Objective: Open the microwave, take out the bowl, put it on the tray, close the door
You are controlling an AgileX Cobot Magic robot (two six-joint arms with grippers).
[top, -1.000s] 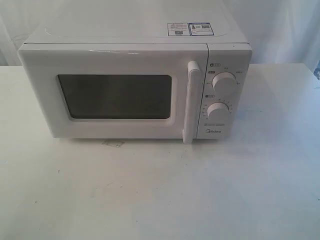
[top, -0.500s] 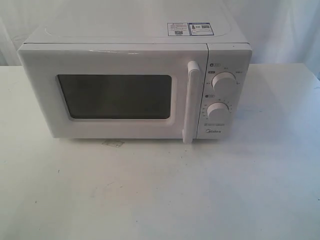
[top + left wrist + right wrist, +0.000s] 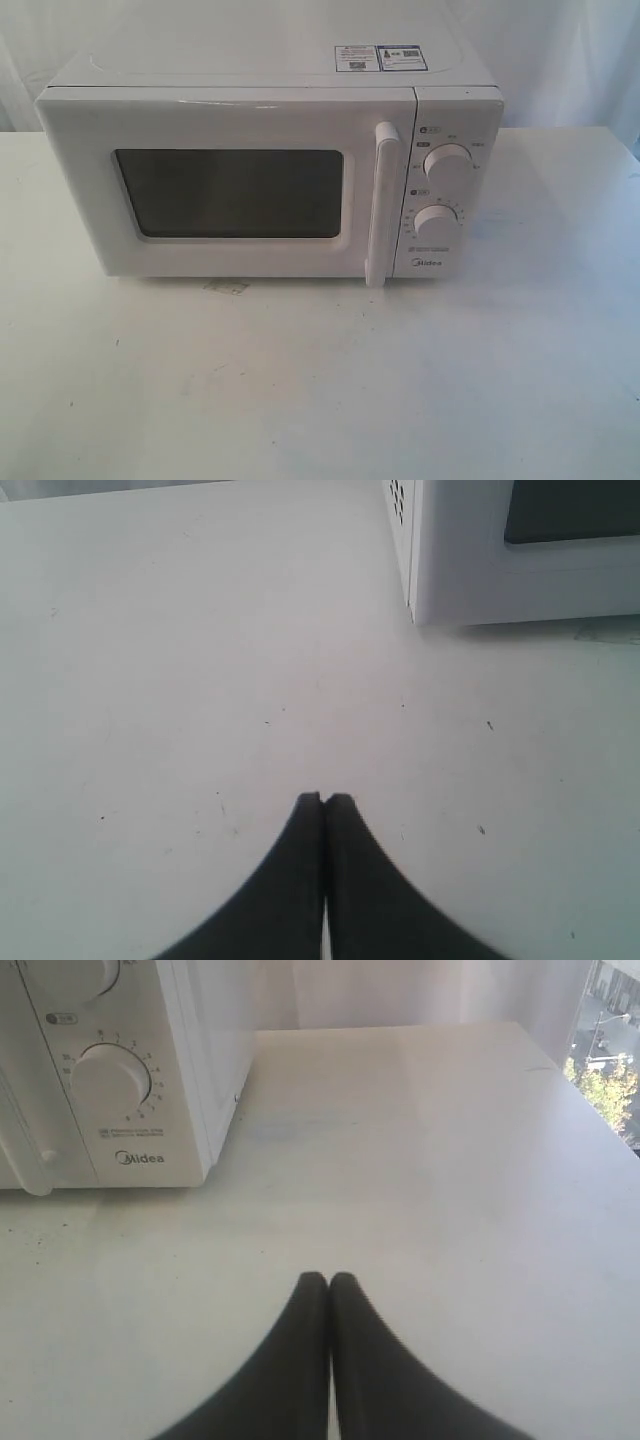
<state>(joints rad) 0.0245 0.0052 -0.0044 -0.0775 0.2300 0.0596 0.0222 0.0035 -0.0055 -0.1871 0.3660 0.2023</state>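
Exterior view: microwave [image 3: 270, 120] sits toward 12 o'clock on the counter [image 3: 320, 400], door [image 3: 80, 180] shut, so I'd say opening is not yet begun. Handle [image 3: 383, 205] at 3 o'clock of the window [image 3: 230, 193]. Left pincer [image 3: 323, 800] and right pincer [image 3: 328, 1280] both pressed together, holding nothing. Next: spread one, hook the handle. Bowl not visible through the glass, no tray in sight

White boxy Midea microwave [image 3: 260, 70] stands upright on the white surface [image 3: 320, 390], front facing the exterior camera. Its door [image 3: 230, 120] is fully shut, flush with the body. Dark rectangular window [image 3: 232, 193] mid-door, tall white bar handle [image 3: 382, 205] at door's right edge. Two round knobs [image 3: 447, 163] stacked on microwave's right panel, stickers [image 3: 380, 57] on its top.
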